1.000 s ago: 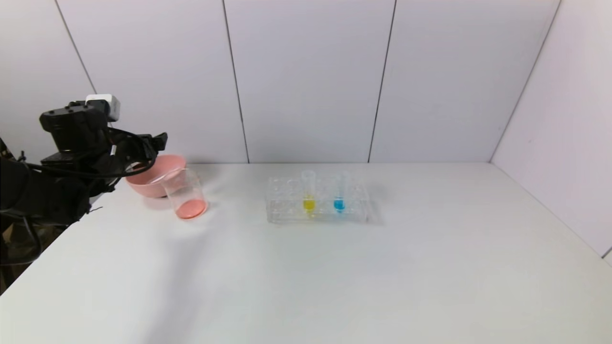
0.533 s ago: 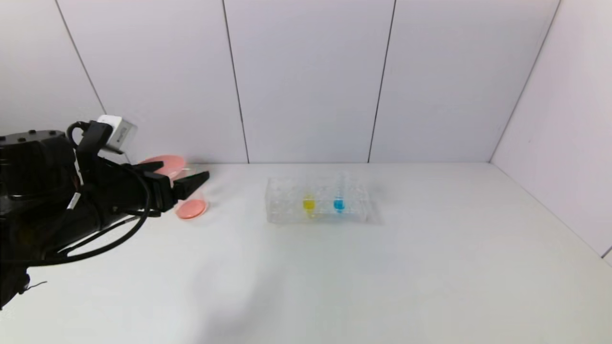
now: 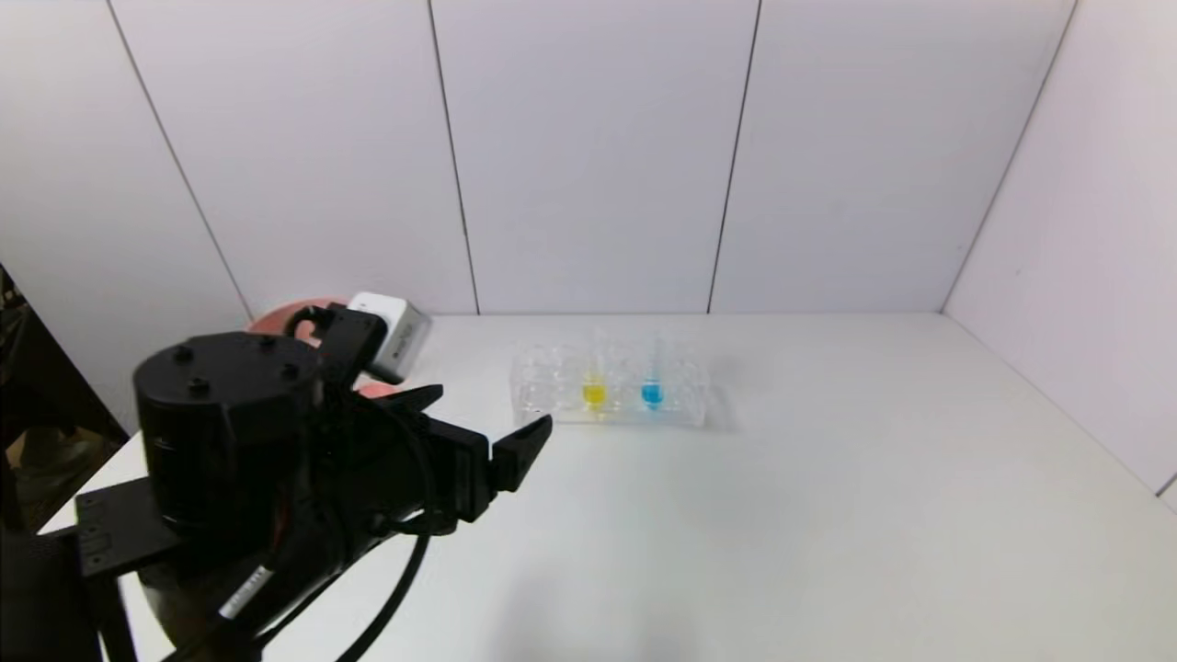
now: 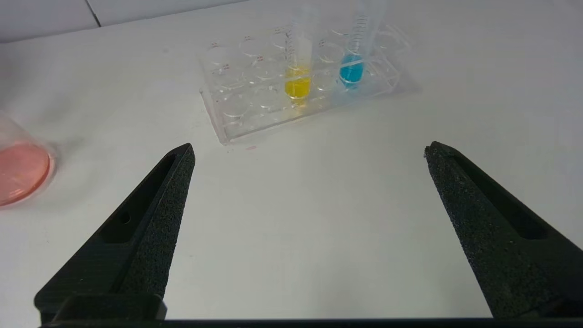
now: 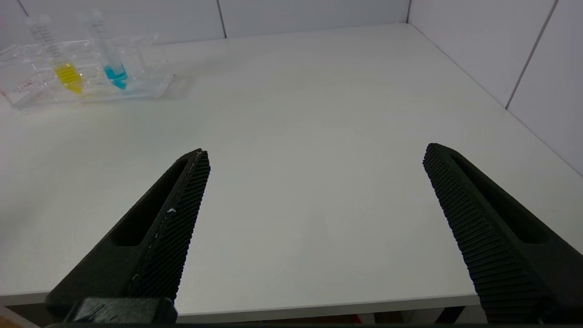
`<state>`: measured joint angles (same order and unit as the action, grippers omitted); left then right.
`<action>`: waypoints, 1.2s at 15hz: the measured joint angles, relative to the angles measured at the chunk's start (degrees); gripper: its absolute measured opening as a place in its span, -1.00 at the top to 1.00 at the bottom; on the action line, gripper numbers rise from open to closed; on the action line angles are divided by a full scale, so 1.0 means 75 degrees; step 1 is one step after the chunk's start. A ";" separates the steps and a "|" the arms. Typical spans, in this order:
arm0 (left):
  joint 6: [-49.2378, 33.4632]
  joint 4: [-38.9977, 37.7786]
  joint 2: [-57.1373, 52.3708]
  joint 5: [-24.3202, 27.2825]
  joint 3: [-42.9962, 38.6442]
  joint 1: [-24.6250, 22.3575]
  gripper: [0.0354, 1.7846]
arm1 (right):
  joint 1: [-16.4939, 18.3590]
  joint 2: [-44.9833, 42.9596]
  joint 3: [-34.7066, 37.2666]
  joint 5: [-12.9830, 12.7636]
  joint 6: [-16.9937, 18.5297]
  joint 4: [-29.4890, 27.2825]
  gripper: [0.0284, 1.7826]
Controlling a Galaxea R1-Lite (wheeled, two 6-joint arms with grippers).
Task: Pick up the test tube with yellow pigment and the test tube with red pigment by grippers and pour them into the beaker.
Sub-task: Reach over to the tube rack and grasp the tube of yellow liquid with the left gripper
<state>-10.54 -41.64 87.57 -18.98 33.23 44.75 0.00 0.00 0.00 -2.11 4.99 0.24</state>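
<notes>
**labrat_22:** Where's your left arm at right now?

**me:** From my remote seat, the left gripper (image 3: 487, 428) is hanging over the white table (image 3: 828, 515), left of centre, fingers spread wide with nothing between them. It's pointed toward the clear tube rack (image 3: 542, 405), near it but not touching. The yellow test tube (image 4: 297, 68) stands upright in the rack, and a blue tube (image 4: 353, 59) stands just beside it, on the side away from the arm.

**labrat_22:** And the beaker?

**me:** The beaker (image 4: 20, 171) is off to the left of the rack, well apart from it, with a layer of pinkish-red liquid in the bottom. In the head view the arm covers nearly all of it. There's a sliver of pink bowl (image 3: 280, 317) peeking out behind the arm, I think, hard to be sure. No red tube that I can spot.

**labrat_22:** Right arm?

**me:** The right gripper (image 5: 314, 152) is parked at the near table edge, fingers wide apart, nothing in them.
</notes>
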 joint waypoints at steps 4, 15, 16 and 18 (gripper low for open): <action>-0.0034 -0.1499 0.1793 -0.1643 0.0504 0.0512 -0.98 | 0.0000 0.0000 0.0000 0.0000 -0.0003 0.0000 -0.92; 0.0466 -0.2664 0.5128 -0.2640 0.3599 0.0463 -0.98 | 0.0000 0.0000 0.0000 0.0000 0.0000 0.0000 -0.92; 0.0493 -0.2661 0.5271 -0.2640 0.3776 0.0401 -0.98 | 0.0000 0.0000 0.0000 0.0000 0.0000 0.0000 -0.92; 0.0632 -0.2661 0.5491 -0.2640 0.4098 0.0224 -0.98 | 0.0000 0.0000 0.0000 0.0000 0.0000 -0.0003 -0.92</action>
<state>-5.80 -61.60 128.74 -38.78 63.96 46.43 0.00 0.00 0.00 -2.11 4.99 0.22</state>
